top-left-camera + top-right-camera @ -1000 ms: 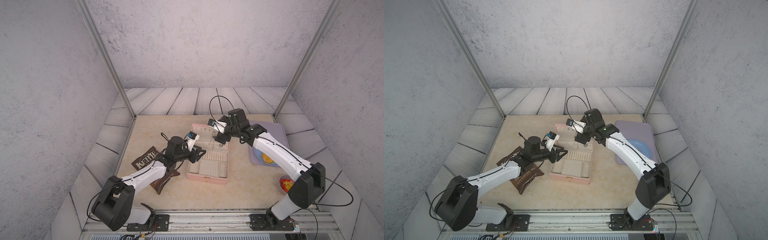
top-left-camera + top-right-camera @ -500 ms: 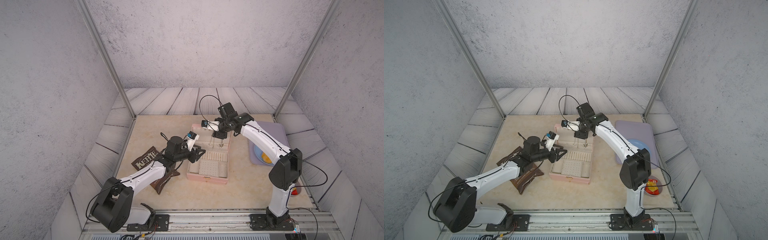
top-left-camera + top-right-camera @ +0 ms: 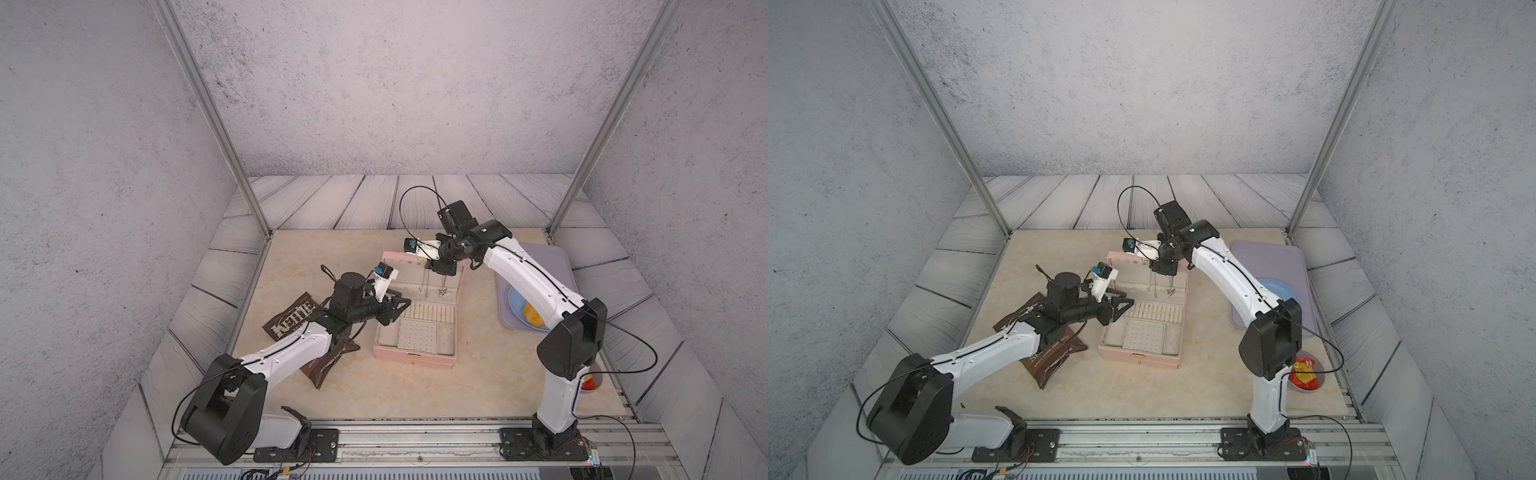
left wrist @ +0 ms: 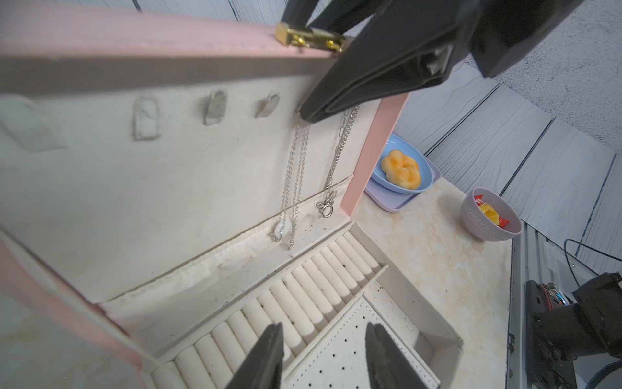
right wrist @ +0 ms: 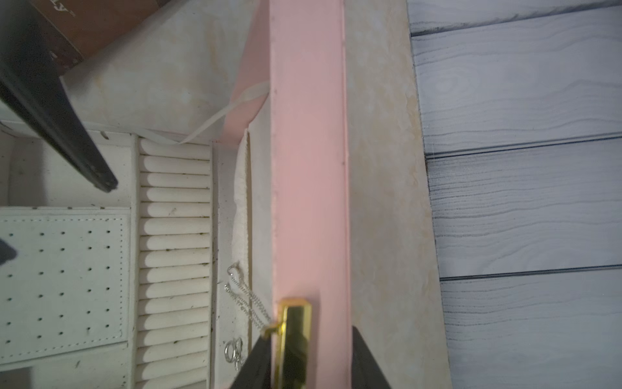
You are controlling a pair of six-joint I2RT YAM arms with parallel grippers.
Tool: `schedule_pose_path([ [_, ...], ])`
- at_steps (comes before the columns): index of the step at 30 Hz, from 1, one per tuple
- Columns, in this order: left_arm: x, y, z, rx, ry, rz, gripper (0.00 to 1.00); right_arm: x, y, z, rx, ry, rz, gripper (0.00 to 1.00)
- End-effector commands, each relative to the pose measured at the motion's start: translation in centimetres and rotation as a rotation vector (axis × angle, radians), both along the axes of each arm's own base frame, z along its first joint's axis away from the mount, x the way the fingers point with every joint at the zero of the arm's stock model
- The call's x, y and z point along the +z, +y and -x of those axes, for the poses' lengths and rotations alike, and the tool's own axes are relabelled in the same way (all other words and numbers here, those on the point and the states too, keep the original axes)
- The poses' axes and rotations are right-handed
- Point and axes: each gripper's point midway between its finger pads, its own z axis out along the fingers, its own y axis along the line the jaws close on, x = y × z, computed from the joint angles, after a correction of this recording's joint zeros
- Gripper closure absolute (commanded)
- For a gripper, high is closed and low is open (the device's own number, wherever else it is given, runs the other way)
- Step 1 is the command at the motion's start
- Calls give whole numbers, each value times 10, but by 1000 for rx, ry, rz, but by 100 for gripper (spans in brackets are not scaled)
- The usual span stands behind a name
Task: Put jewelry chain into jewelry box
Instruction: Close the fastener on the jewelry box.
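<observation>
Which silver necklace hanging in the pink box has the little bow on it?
The fine silver chain nearest the side wall of the pale pink jewelry box: a bow-and-ring charm dangles from it. The other silver chain ends in an oval pendant.

My left gripper [image 4: 324, 328] is black; the jewelry box [image 3: 415, 360] is pale pink, cream-lined, with a gold clasp [image 4: 309, 37] and a panel [image 3: 417, 334] of dark dots; the jewelry chain [image 4: 297, 175] is silvery; the tray [image 3: 552, 257] lavender; the bag [image 3: 291, 322] brown.

Robot lab cell — grey backdrop walls [image 3: 395, 83], aluminium frame posts [image 3: 208, 116], mounting rail [image 3: 415, 446], staged tabletop [image 3: 478, 386]
</observation>
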Motion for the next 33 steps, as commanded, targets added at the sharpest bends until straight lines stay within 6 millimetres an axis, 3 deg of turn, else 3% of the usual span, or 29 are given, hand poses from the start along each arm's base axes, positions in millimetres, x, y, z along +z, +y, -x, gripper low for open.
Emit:
schedule_pose_path([
  [1, 1, 2, 1, -3, -11, -8, 54, -12, -2, 2, -7, 50, 24, 72],
  [7, 0, 2, 0, -2, -9, -11, 54, -17, -4, -4, -29, 46, 42, 89],
  [9, 0, 2, 0, -3, -10, -11, 54, -20, -4, -7, -34, 44, 50, 100],
  [15, -1, 2, 0, -3, -10, -13, 54, -29, -6, -8, -30, 56, 61, 100],
  [20, -1, 2, -1, -2, -12, -14, 54, -20, -5, -8, -40, 45, 36, 100],
  [22, -1, 2, -1, -2, -13, -16, 54, -13, -5, -8, -52, 39, 24, 88],
  [25, -2, 2, -1, -2, -14, -21, 54, -1, -7, -5, -71, 27, 1, 44],
  [26, -2, 2, -2, -2, -15, -23, 54, 4, -8, -4, -80, 19, -8, 35],
  [30, -1, 2, -2, -3, -17, -23, 54, 31, -11, -4, -115, -45, -56, 7],
  [33, 0, 2, -2, 0, -21, -22, 54, 56, -14, -3, -152, -108, -124, 3],
])
